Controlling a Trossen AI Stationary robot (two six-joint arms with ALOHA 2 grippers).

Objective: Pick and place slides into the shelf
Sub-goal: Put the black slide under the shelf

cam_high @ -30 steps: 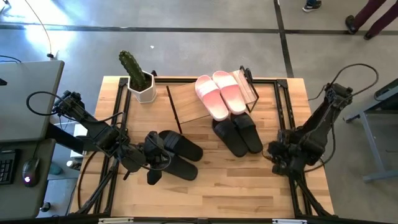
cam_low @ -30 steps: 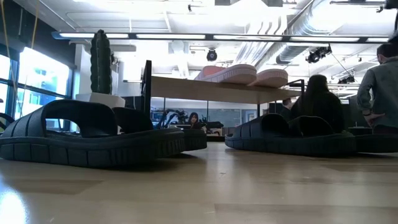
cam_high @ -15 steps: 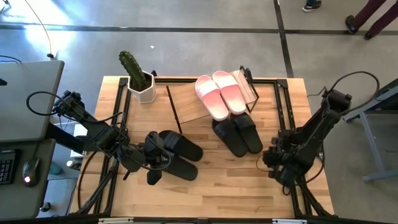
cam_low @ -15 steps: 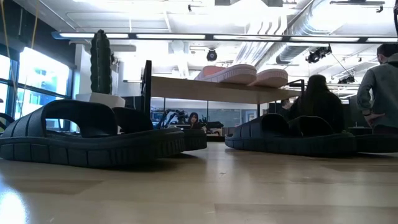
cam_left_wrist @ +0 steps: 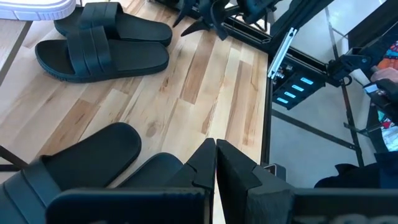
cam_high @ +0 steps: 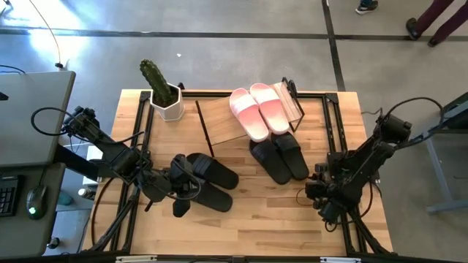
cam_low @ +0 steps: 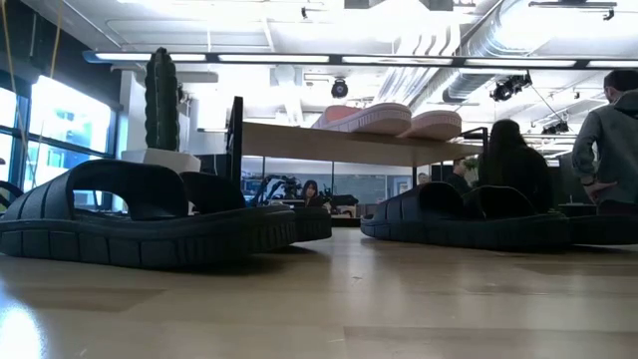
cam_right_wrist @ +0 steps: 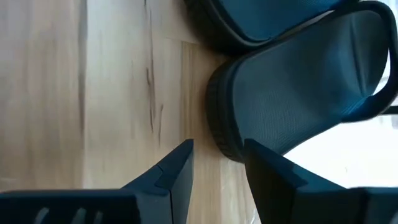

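A pale pink pair of slides [cam_high: 259,109] lies on the shelf's [cam_high: 223,120] plank top, seen from the side in the low view [cam_low: 384,118]. One black pair [cam_high: 281,157] rests on its soles on the table at the shelf's near edge. Another black pair [cam_high: 212,181] lies left of centre. My left gripper [cam_high: 183,188] is shut over that pair's left ends [cam_left_wrist: 93,165]. My right gripper [cam_high: 322,196], open by a narrow gap [cam_right_wrist: 219,149], hangs low over the table's right part, pointing at a black slide's end [cam_right_wrist: 292,93]. My right gripper stands part open right beside the nearer black slide's end [cam_left_wrist: 152,171]. The finger's own body hides the gap, so I cannot tell whether it touches the slide.
A cactus in a white pot [cam_high: 164,93] stands at the far left corner, beside the shelf. Black frame rails run along the table's left and right sides [cam_high: 340,146]. Bare wood lies along the near edge [cam_high: 263,223]. People sit in the room behind [cam_low: 513,160].
My right gripper has moved down toward the table top and slightly left, with its arm swinging out to the right. The left arm and all slides have stayed put.
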